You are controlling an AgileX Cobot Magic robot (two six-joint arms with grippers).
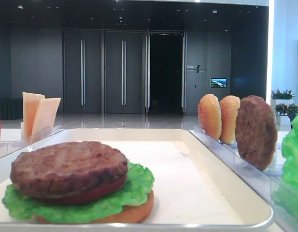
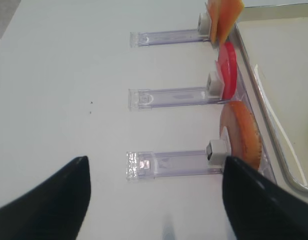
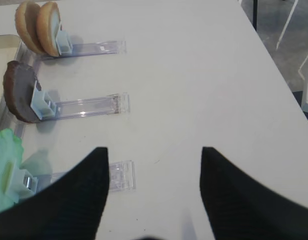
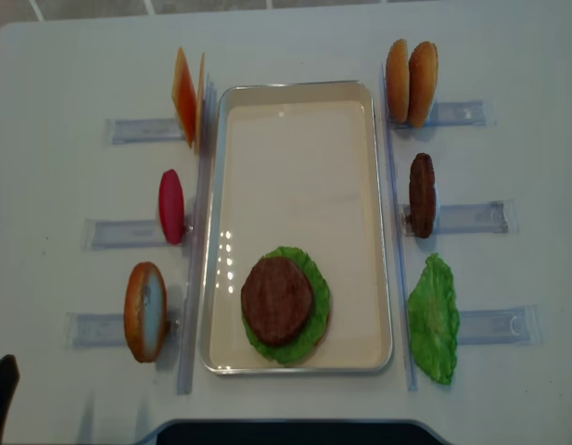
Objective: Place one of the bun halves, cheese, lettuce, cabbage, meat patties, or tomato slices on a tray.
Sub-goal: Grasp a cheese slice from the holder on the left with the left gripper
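Observation:
On the cream tray [image 4: 295,185] sits a stack: bun half, lettuce [image 4: 309,338], tomato slice and a meat patty [image 4: 278,301] on top. Standing in clear racks to the left of the tray are cheese slices [image 4: 188,97], a tomato slice [image 4: 171,206] and a bun half [image 4: 145,311]. To its right stand two bun halves [image 4: 411,82], a patty [image 4: 422,195] and a lettuce leaf [image 4: 434,320]. My left gripper [image 2: 154,159] hovers open over the table beside the near bun half [image 2: 241,132]. My right gripper [image 3: 154,149] is open and holds nothing, near the lettuce [image 3: 6,170].
Clear plastic racks [image 4: 128,130] stick out sideways from both long sides of the tray. The white table's right edge [image 3: 278,60] drops to the floor. A dark shape [image 4: 295,431] lies at the table's near edge.

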